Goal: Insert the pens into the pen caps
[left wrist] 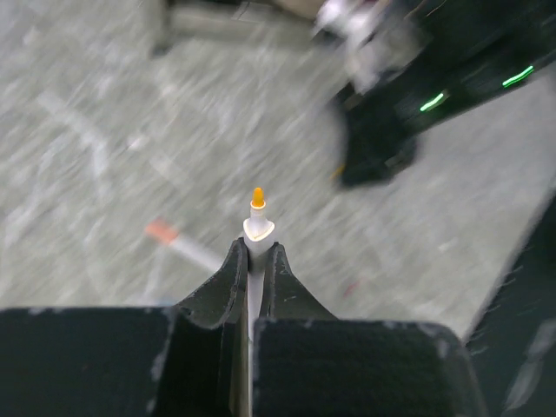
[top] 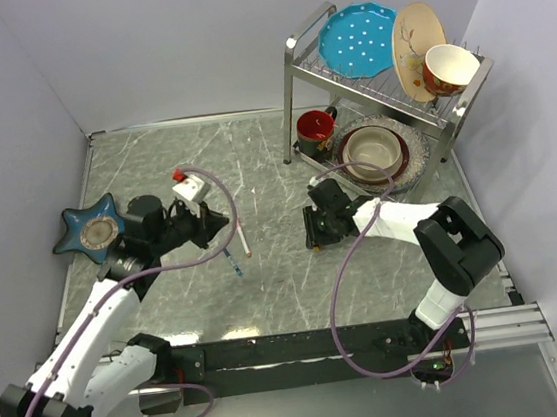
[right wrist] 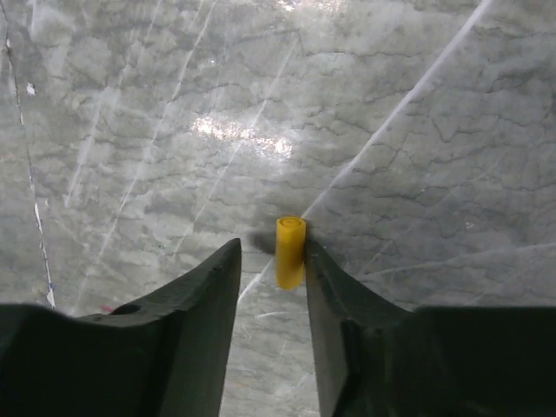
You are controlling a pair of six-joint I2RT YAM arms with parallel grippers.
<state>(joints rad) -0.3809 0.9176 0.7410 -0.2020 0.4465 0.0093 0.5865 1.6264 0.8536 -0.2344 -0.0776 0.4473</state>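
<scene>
**Top view:** left gripper [top: 221, 218] sits over the grey marbled surface [top: 154, 172], left of centre. Right gripper [top: 313, 237] is nose-down right of centre, well apart from it. A slim white plastic pen with a red-orange end [top: 242, 235] lies just beside the left gripper's tips, coloured end toward the arm bases. A slim blue-teal plastic pen [top: 233, 264] lies just beside that one, on the near side. Blue star-shaped dish [top: 88, 230] is at the left edge, metal dish rack [top: 291, 96] with plates and bowls at far right. Whatever the grippers hold is too small to make out here

**Left wrist view:** left gripper [left wrist: 256, 261] is clamped fully closed on a slim white plastic pen with a yellow-orange tip [left wrist: 257, 228]. The barrel runs up between the fingers and the tip sticks out past them, clear of the surface. The red-ended pen [left wrist: 187, 248] lies on the surface beyond, left of the held tip, apart from it. Background is blurred

**Right wrist view:** right gripper [right wrist: 272, 256] is partly open, jaws either side of a short yellow-orange plastic pen cap [right wrist: 291, 252]. The cap sits between the fingers with its open end toward the camera. It touches the finger on the picture's right, with a clear gap to the other finger [right wrist: 217, 287], so it is not pinched. Its shadow falls on the surface beside it
</scene>
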